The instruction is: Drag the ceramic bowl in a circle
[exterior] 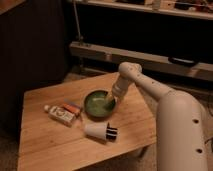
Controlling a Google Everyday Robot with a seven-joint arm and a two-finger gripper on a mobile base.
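The ceramic bowl (96, 106) is round, glossy green with a darker rim, and sits near the middle of the wooden table (55, 145). My gripper (113, 98) comes down from the white arm (150, 90) on the right. It rests at the bowl's right rim, with its tip inside or against the rim. Whether it holds the rim does not show.
A white cup with a black end (100, 131) lies on its side just in front of the bowl. A white tube-like pack (59, 115) and an orange-and-white item (73, 108) lie to the bowl's left. A dark cabinet stands at the left and shelving behind.
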